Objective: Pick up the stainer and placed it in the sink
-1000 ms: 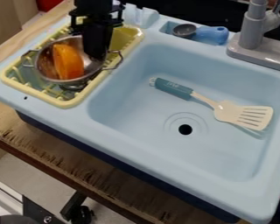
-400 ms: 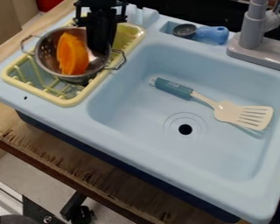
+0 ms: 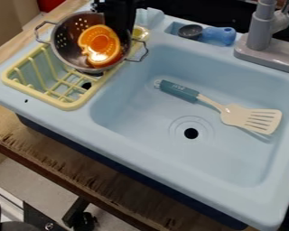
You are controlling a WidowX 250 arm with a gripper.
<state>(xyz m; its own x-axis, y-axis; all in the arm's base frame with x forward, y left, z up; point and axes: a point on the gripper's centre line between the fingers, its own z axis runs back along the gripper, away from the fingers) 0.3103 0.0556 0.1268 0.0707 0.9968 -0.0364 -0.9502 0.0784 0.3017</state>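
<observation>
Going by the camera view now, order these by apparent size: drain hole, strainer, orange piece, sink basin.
Largest to smallest:
1. Sink basin
2. Strainer
3. Orange piece
4. Drain hole

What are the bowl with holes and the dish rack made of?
The bowl looks like smooth, shiny metal, because it has bright glints and thin wire-like handles. The dish rack is probably plastic: it's pale yellow with thick, rounded bars and a soft shine.

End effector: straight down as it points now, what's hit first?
Probably the yellow dish rack, met by the strainer that the end effector seems to hold; the gap below is hard to judge.
</observation>
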